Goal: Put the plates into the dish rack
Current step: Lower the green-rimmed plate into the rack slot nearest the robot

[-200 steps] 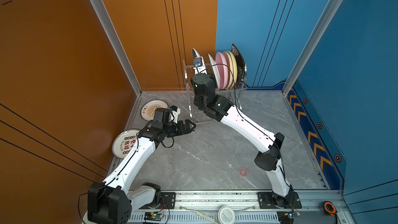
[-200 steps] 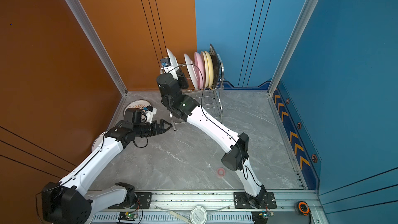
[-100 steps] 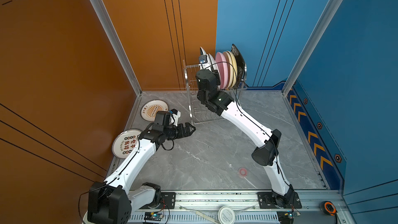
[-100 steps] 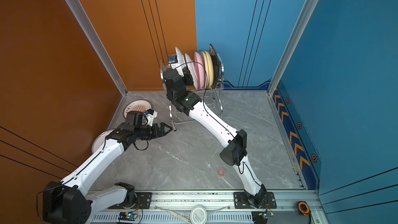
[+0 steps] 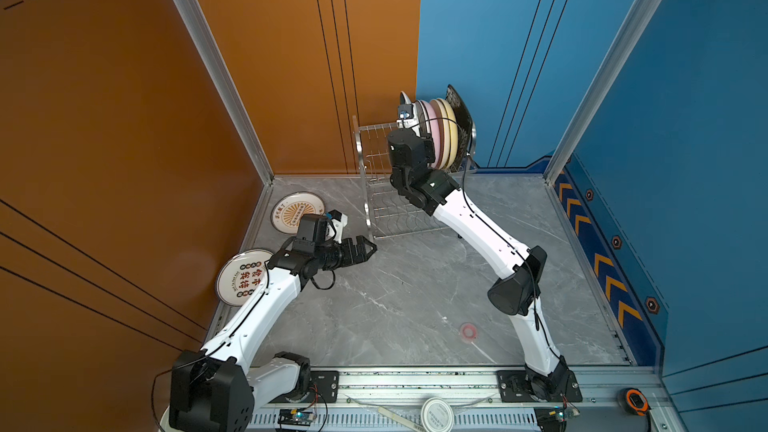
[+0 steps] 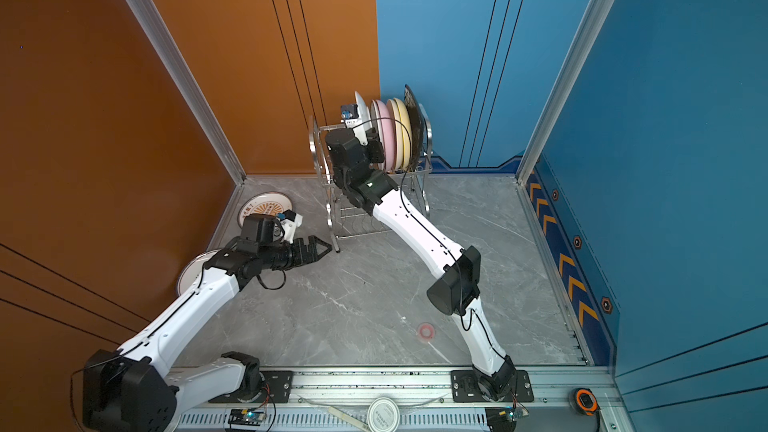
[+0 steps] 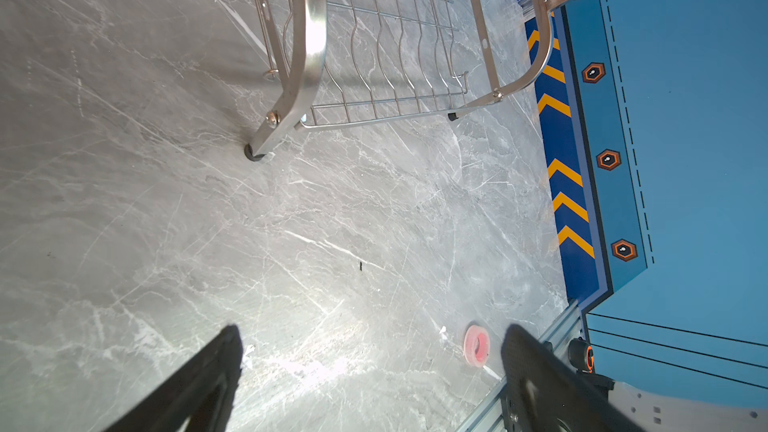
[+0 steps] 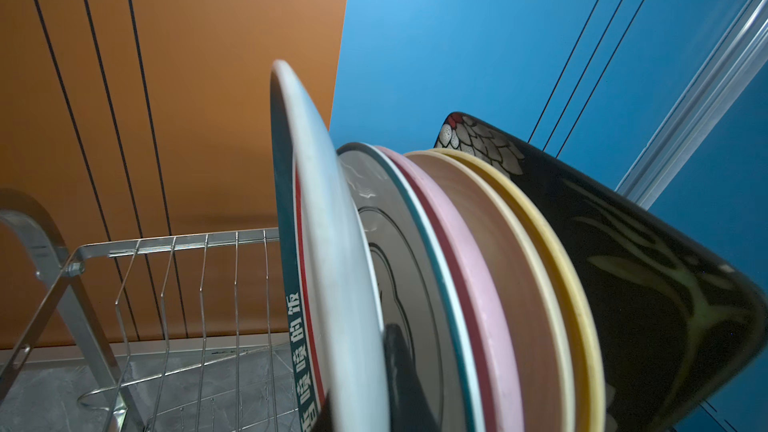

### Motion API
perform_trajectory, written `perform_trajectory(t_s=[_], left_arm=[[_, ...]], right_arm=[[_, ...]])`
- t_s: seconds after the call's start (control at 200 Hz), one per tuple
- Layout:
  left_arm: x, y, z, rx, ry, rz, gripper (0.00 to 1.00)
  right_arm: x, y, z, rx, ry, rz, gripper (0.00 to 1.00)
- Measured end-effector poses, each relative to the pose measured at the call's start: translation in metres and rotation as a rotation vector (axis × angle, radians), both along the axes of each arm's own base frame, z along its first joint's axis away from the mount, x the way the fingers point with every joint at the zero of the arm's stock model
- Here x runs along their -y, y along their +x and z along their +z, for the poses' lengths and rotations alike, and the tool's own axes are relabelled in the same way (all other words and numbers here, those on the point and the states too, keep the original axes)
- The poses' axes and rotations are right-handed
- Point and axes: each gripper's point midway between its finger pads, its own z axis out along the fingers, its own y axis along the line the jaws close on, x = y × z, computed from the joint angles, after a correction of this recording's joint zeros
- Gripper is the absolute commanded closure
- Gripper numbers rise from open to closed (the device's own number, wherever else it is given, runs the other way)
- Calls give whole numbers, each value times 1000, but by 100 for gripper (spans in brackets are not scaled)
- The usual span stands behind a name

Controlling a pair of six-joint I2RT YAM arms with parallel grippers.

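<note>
The right gripper (image 6: 368, 141) is squeezed shut on a round white plate with a teal rim (image 8: 328, 243), held upright at the shiny steel wire dish rack (image 5: 370, 147) (top shelf), just beside the other plates (image 8: 498, 284). The left gripper (image 5: 369, 246) is wide open and empty, near the rack's leg.

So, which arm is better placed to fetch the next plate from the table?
Probably left. The left gripper, open and empty, hovers close to the two printed plates lying on the table; the right gripper is shut on a plate at the rack.
</note>
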Motion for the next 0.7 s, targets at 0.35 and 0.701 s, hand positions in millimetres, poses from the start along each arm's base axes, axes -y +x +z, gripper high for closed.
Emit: perform_trajectory(t_s=[0.35,0.701], left_arm=[[1,1,0,4,-12,2,2],[0,1,1,5,-19,0,2]], right_arm=[[4,9,-20,-62,48,36,100],[4,11,-23,-69,91,52,93]])
